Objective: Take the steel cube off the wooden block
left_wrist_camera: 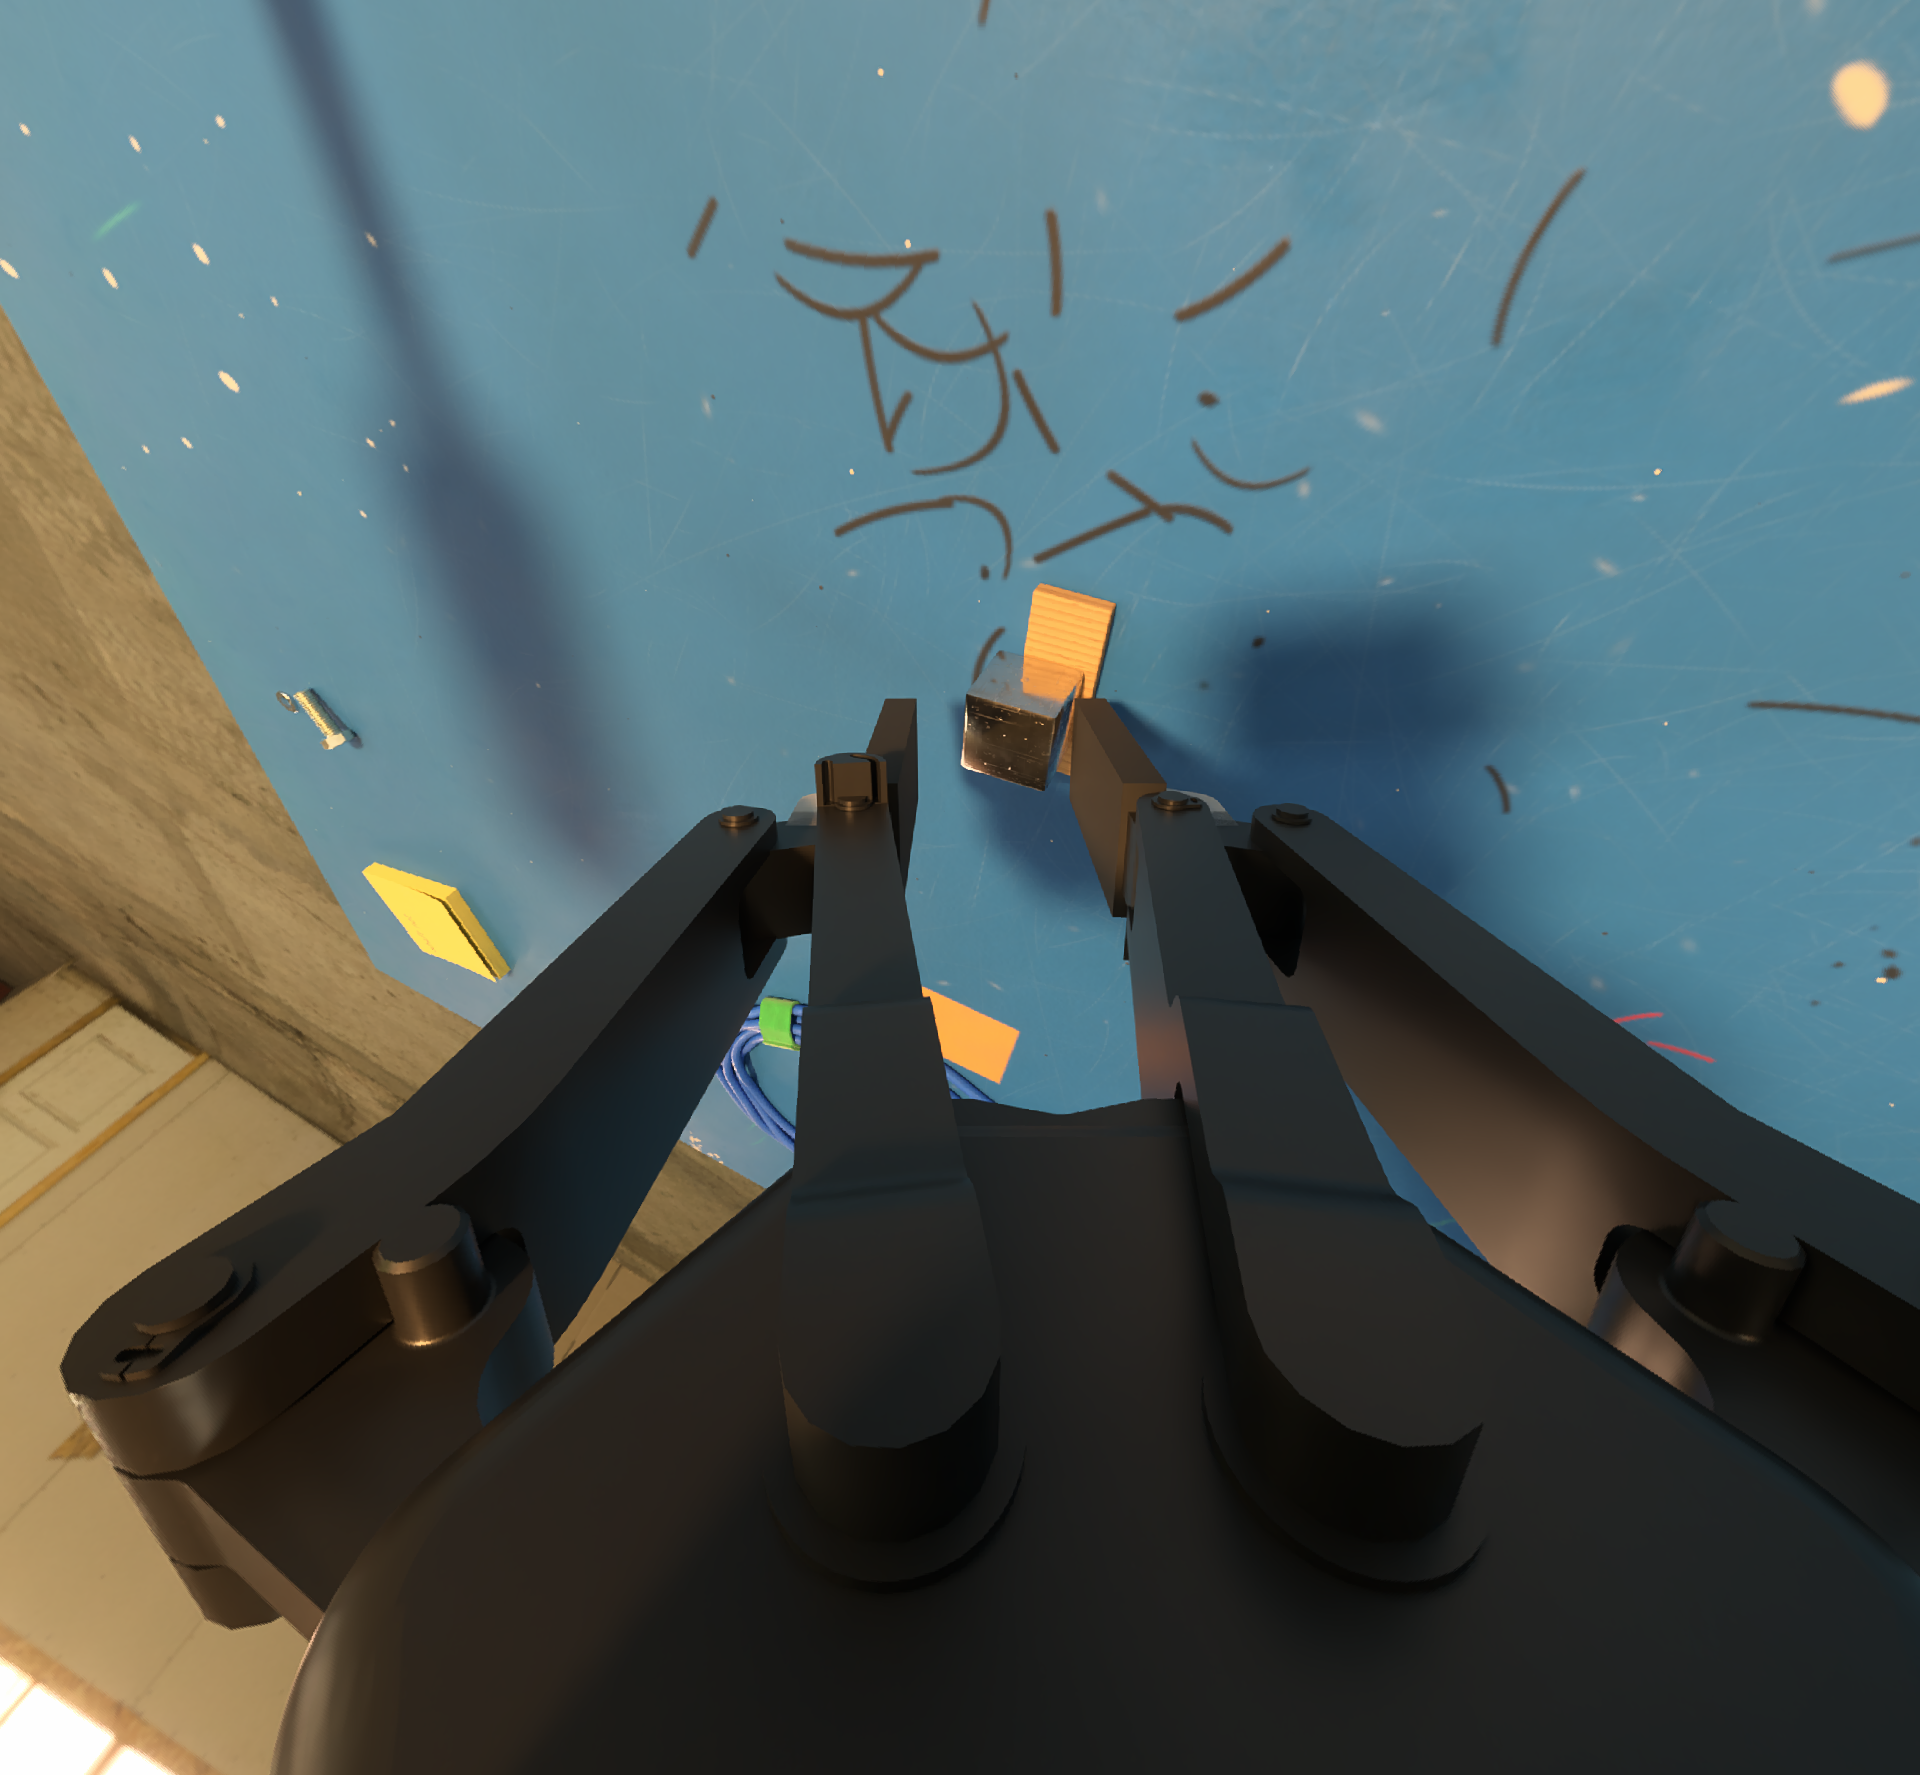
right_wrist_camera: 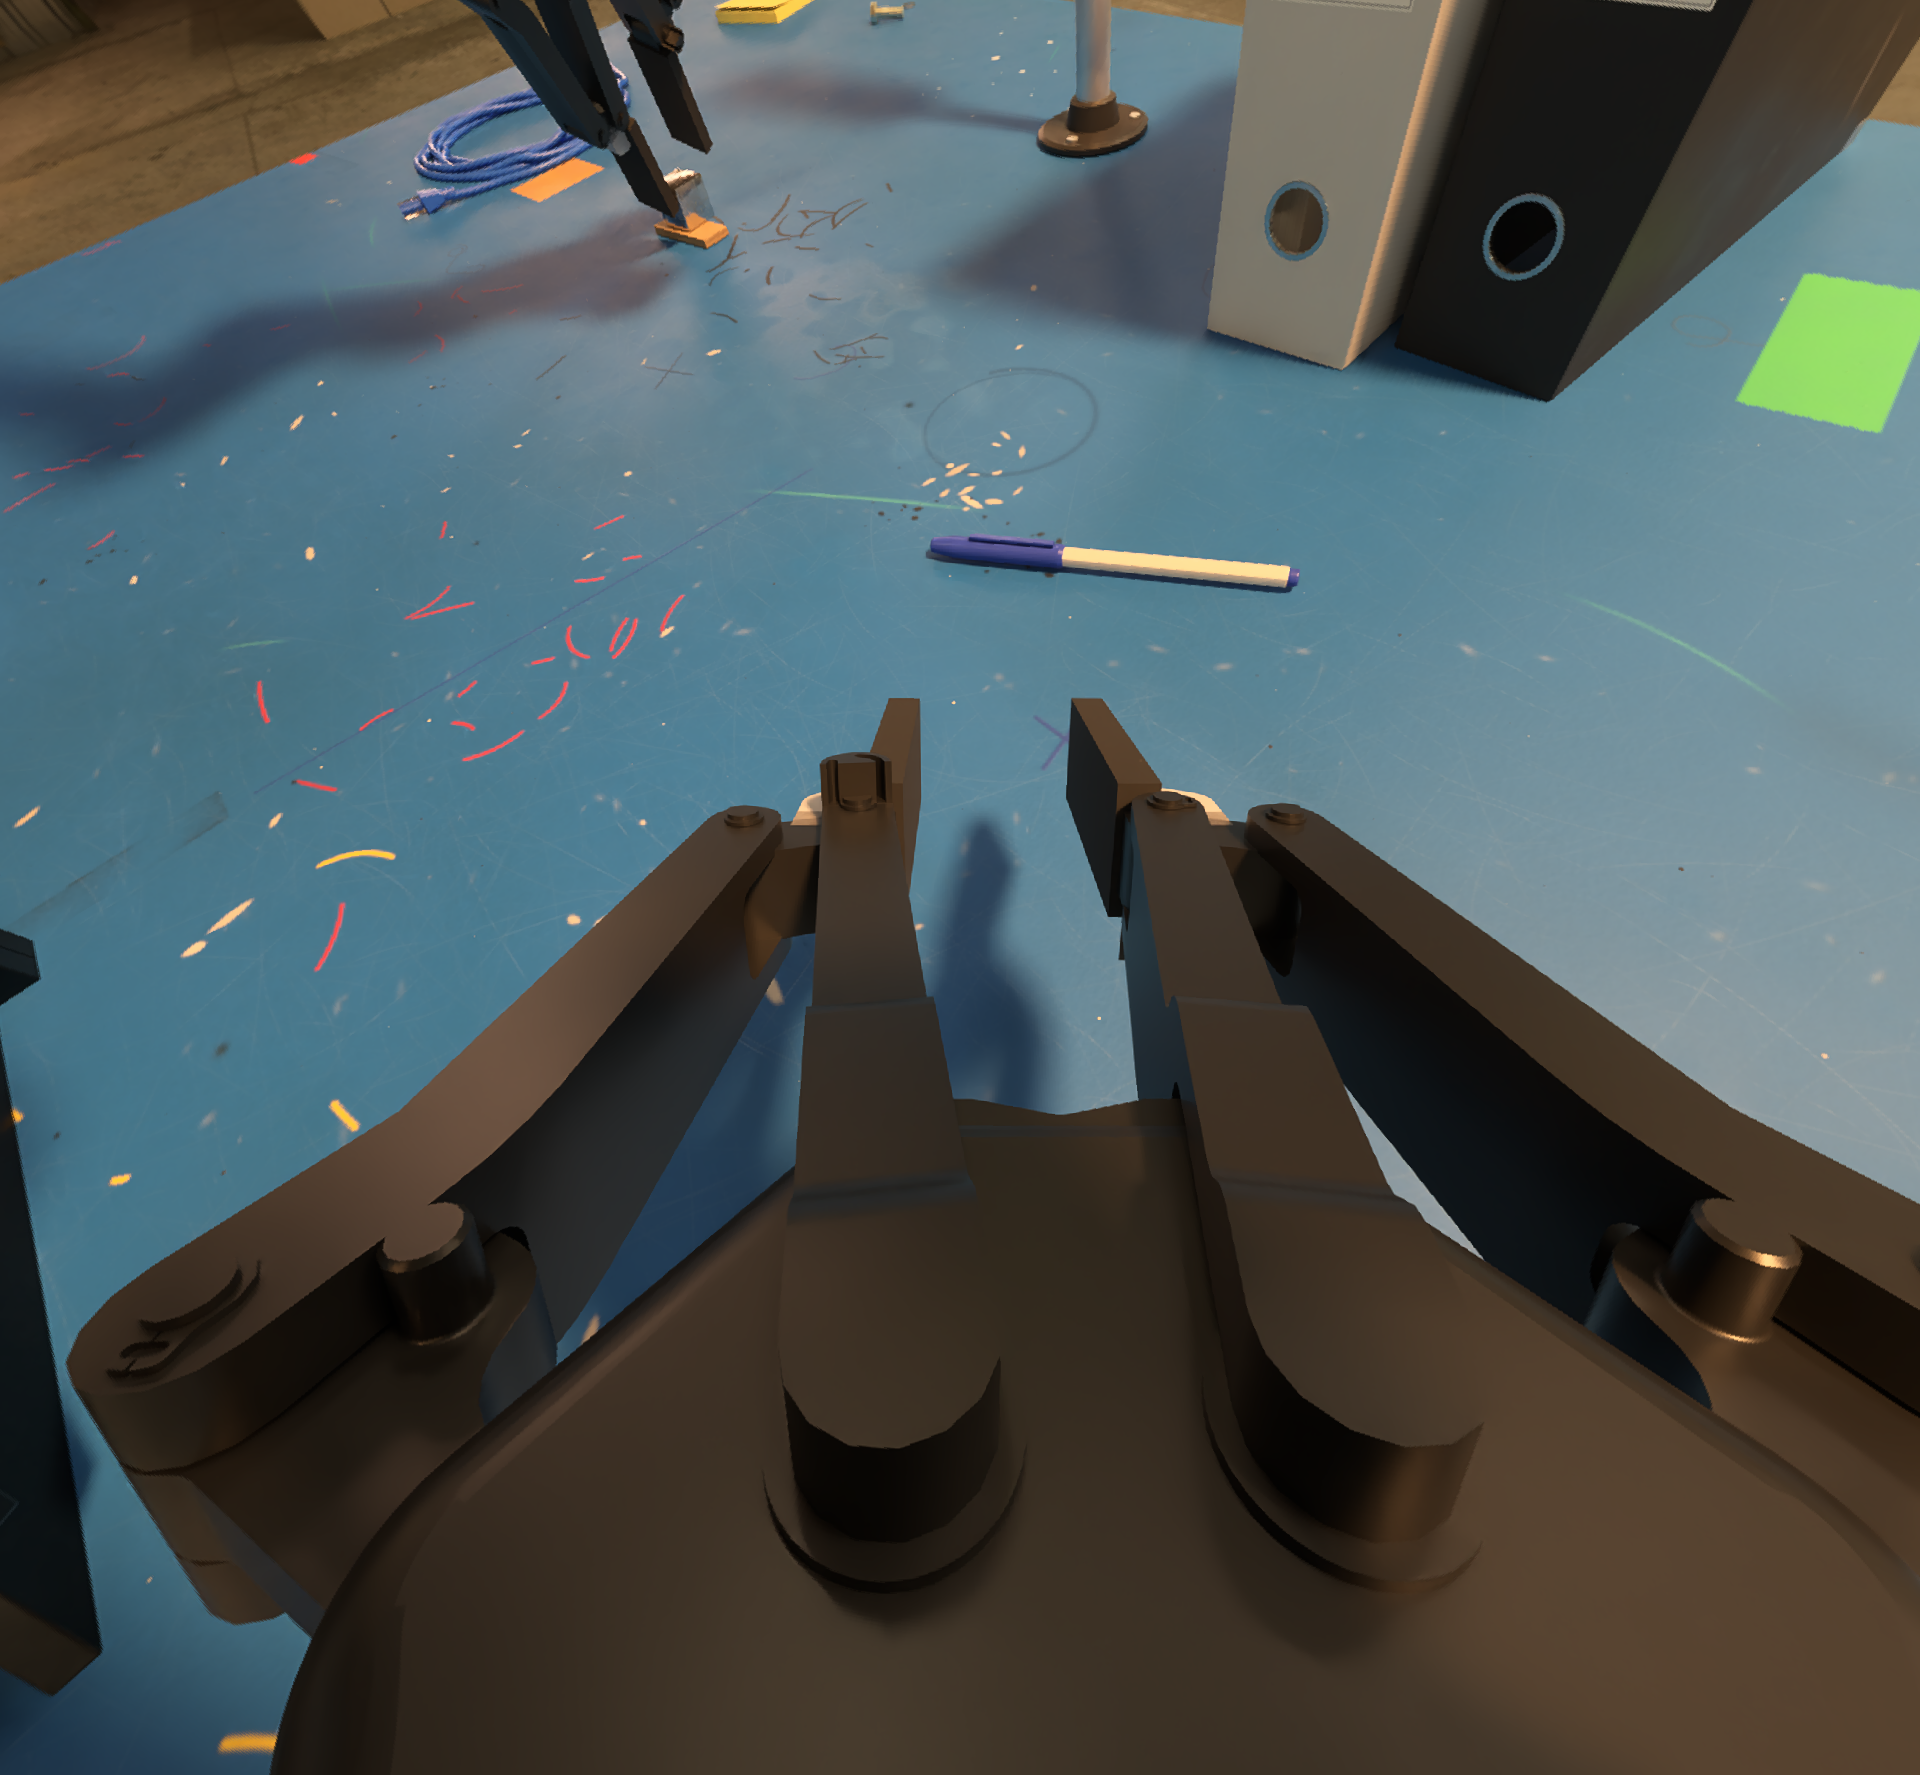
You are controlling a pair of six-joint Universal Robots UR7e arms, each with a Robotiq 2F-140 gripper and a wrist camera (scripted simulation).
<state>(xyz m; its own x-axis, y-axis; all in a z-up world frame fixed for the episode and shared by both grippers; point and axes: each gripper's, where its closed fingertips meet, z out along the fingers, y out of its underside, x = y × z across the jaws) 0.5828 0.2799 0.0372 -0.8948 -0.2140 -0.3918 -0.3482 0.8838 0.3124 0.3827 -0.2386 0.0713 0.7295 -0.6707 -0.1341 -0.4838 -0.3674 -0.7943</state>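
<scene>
A shiny steel cube sits on the near end of a small wooden block lying on the blue table. My left gripper is open, its fingertips either side of the cube; the right finger is close to the cube, and a gap shows on the left. In the right wrist view the left gripper reaches down to the cube and the block, its lower fingertip at the block. My right gripper is open and empty above bare table.
A yellow pad, a bolt, a blue cable and an orange patch lie near the table's edge. A pole, a grey binder, a black binder and a marker pen are farther off.
</scene>
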